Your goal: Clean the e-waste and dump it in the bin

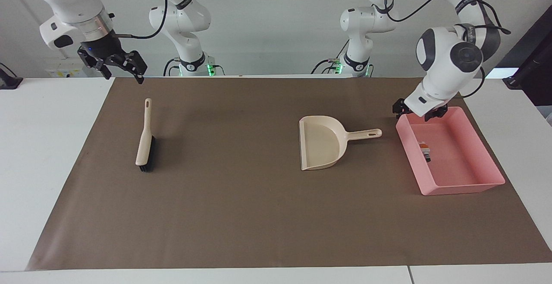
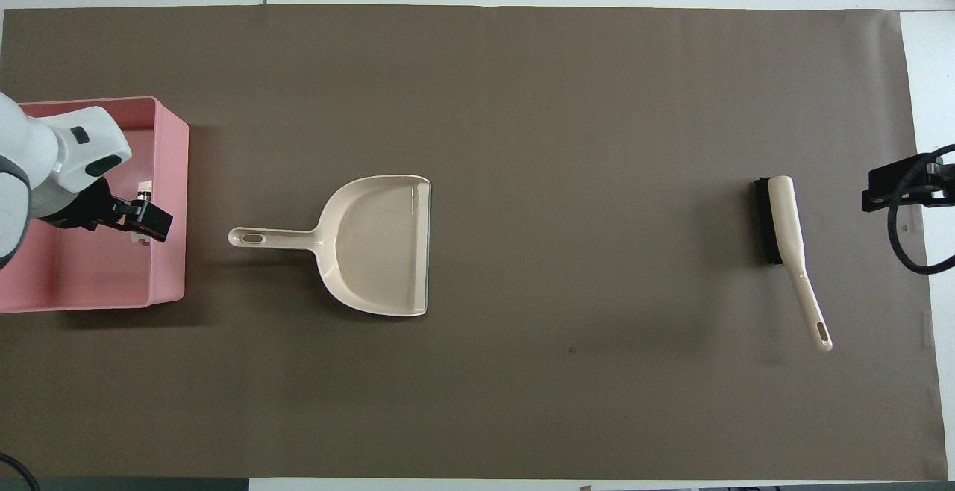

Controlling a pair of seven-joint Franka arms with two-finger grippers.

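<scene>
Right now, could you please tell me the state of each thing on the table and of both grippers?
e-waste: one small piece lying inside the bin.
bin: upright on the mat, at the left arm's end.
dustpan: flat on the mat, empty, unheld.
brush: lying on the mat, unheld.
left gripper: raised over the bin's edge, holding nothing.
right gripper: open, waiting in the air near the brush's end.

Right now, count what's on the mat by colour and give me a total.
Beige: 2, the dustpan and the brush with black bristles
Pink: 1, the bin
White with orange marks: 1 e-waste piece, in the bin
Total: 4
</scene>
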